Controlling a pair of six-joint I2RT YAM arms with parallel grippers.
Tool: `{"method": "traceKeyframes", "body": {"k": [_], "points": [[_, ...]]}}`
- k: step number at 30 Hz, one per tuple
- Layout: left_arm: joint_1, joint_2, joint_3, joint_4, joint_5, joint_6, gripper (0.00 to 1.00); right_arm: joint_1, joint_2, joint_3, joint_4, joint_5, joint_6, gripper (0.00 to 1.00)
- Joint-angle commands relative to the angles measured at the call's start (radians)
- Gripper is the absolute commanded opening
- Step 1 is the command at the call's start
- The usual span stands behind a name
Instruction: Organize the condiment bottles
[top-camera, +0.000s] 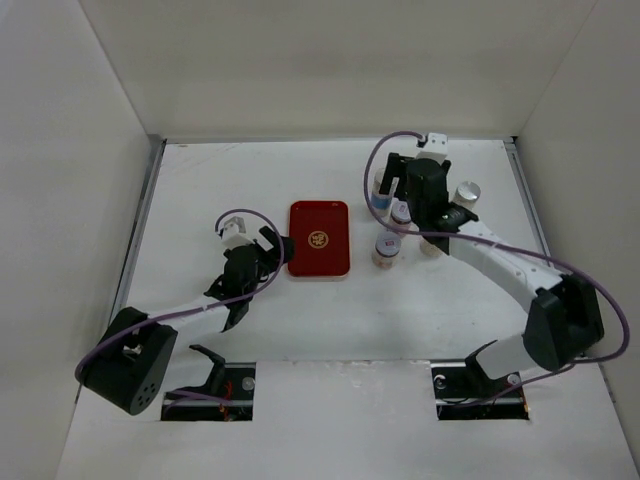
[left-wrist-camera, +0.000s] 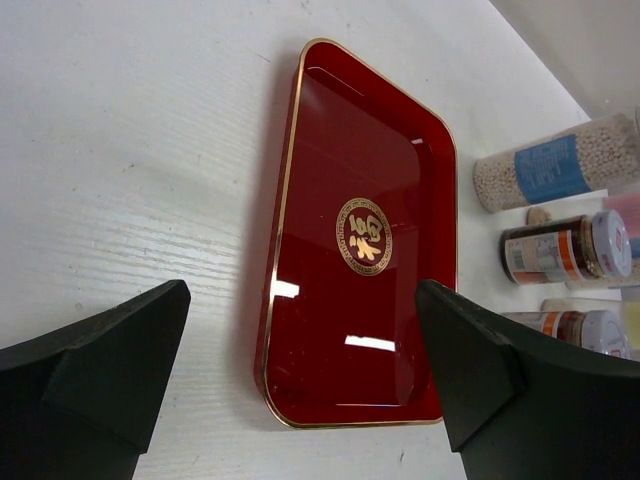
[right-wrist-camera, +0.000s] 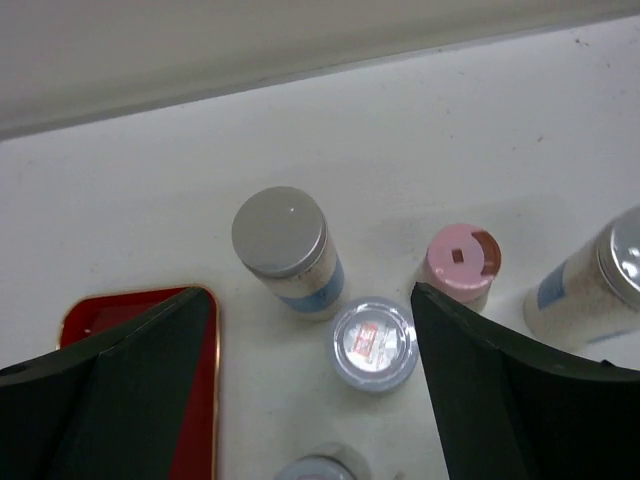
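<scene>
Red tray (top-camera: 335, 262) lies just apart from nearest bottle (top-camera: 386, 250).

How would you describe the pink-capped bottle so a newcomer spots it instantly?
Find the red tray, then the bottle cluster beside it. The pink-capped bottle stands next to the clear-lidded jar. It alone has a pink cap, with a brown patch.

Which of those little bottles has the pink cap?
The short bottle beside the clear-lidded jar: its pink cap has a brown patch; its neighbours' caps are grey, silver or clear.
</scene>
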Motion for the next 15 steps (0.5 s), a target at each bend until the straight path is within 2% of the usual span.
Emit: {"method": "traceKeyframes", "body": {"k": [1,4,9,13,15], "points": [[-0.006,0.003,-0.006,0.079,0.013,-0.013,1.0,-0.033,0.111,0.14,-0.045,-0.084,-0.077,0.93],[-0.007,0.02,-0.005,0.084,0.019,-0.022,1.0,-0.047,0.231,0.25,-0.088,-0.112,-0.1,0.97],[-0.007,0.046,-0.004,0.101,0.033,-0.033,1.0,-0.066,0.365,0.353,-0.102,-0.144,-0.108,0.97],[-0.004,0.05,-0.006,0.102,0.033,-0.034,1.0,-0.07,0.429,0.399,-0.107,-0.185,-0.106,0.96],[-0.001,0.058,-0.006,0.102,0.033,-0.036,1.0,-0.069,0.451,0.416,-0.113,-0.188,-0.106,0.91]]}}
